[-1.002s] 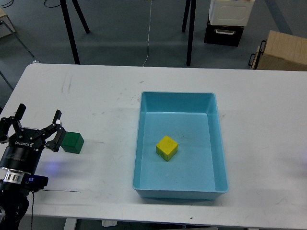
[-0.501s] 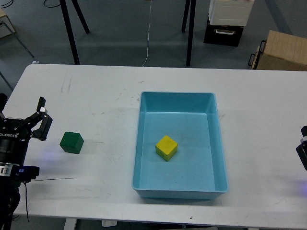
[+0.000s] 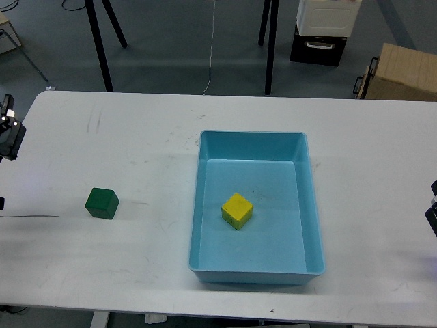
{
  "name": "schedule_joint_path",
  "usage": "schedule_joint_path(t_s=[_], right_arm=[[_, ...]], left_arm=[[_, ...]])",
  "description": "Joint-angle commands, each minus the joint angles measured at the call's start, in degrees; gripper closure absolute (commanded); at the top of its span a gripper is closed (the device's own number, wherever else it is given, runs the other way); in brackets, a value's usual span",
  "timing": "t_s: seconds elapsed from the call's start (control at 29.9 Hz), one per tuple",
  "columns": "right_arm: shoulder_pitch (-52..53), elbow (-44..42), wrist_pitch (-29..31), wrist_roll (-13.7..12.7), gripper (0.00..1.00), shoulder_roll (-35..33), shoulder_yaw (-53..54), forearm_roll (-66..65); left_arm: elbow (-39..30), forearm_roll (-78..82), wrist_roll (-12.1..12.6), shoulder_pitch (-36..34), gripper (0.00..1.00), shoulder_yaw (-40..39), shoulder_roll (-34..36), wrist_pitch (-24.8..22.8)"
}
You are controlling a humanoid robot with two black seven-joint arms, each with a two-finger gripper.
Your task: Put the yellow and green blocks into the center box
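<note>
A green block [image 3: 102, 203] sits alone on the white table [image 3: 136, 137], left of the box. A yellow block [image 3: 237, 210] lies on the floor of the light-blue box [image 3: 252, 135] in the middle of the table. Only a small dark part of my left gripper [image 3: 7, 130] shows at the far left edge, well away from the green block and up-left of it. A sliver of my right gripper [image 3: 431, 212] shows at the right edge, apart from the box. Neither gripper's fingers can be told apart. Nothing shows in either one.
A thin black cable [image 3: 27, 216] lies on the table at the left edge. Behind the table stand black stand legs [image 3: 102, 48], a white and black cabinet [image 3: 324, 31] and a cardboard box [image 3: 403, 74].
My left gripper has drawn back from beside the green block, up and to the left, almost out of view. The green block stays put. A part of my right gripper came in at the right edge.
</note>
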Motion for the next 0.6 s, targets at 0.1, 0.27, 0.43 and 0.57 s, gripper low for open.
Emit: schedule_joint_path(t_s=[0.1,0.27,0.43,0.57], right_arm=[[0.1,0.0,0.0,0.0,0.02,0.5,0.0,-0.1],[0.3,0.0,0.0,0.0,0.02,1.2,0.1,-0.7],[0.3,-0.1,0.0,0.0,0.02,1.5,0.4,-0.7],[0.3,-0.3,0.0,0.0,0.02,1.4,0.7,-0.7]], left_arm=[[-0.8,10.1,0.0,-9.2,0.00,13.8,22.2,0.0],[0.5,19.0,-0.4,-25.8,0.00,32.0,30.1,0.0],[4.8,29.4,-0.1,-44.4,0.00,53.2,30.3,0.0],[5.0,38.8,0.3,-59.5,0.00,73.2,28.7,0.0]])
